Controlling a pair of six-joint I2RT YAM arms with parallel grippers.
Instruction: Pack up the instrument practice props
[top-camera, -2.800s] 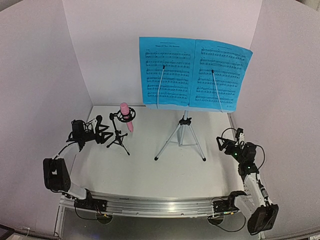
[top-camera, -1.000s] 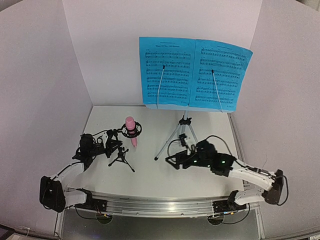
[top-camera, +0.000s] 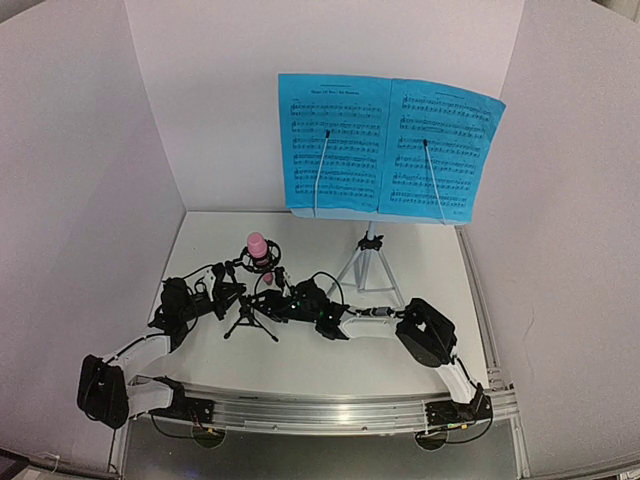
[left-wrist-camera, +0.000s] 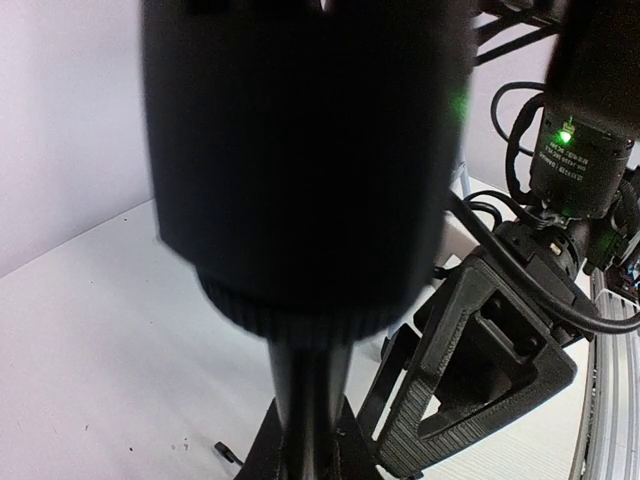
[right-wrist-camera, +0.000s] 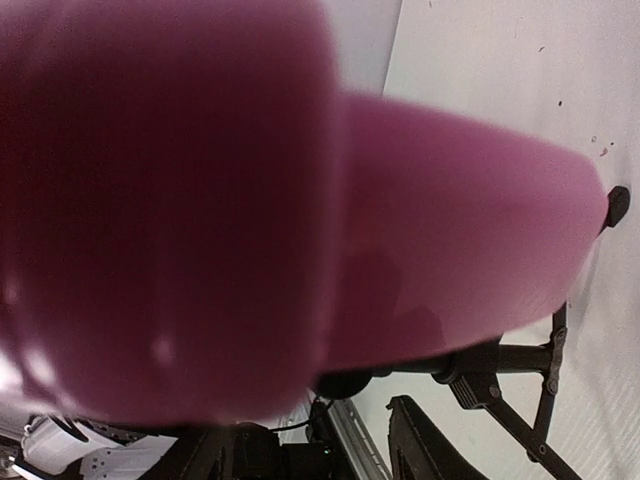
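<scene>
With the pink microphone (top-camera: 257, 245) seated in the black mic stand (top-camera: 250, 322) at near left, crowded by left gripper (top-camera: 225, 296) and right gripper (top-camera: 275, 300) (left's jaws closed on the stand, right's open and empty), a skewed pull could topple the tripod.

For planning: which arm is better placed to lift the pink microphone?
Likely right: the right gripper is beside the pink microphone, which fills its wrist view; the left gripper is by the mic stand.
</scene>
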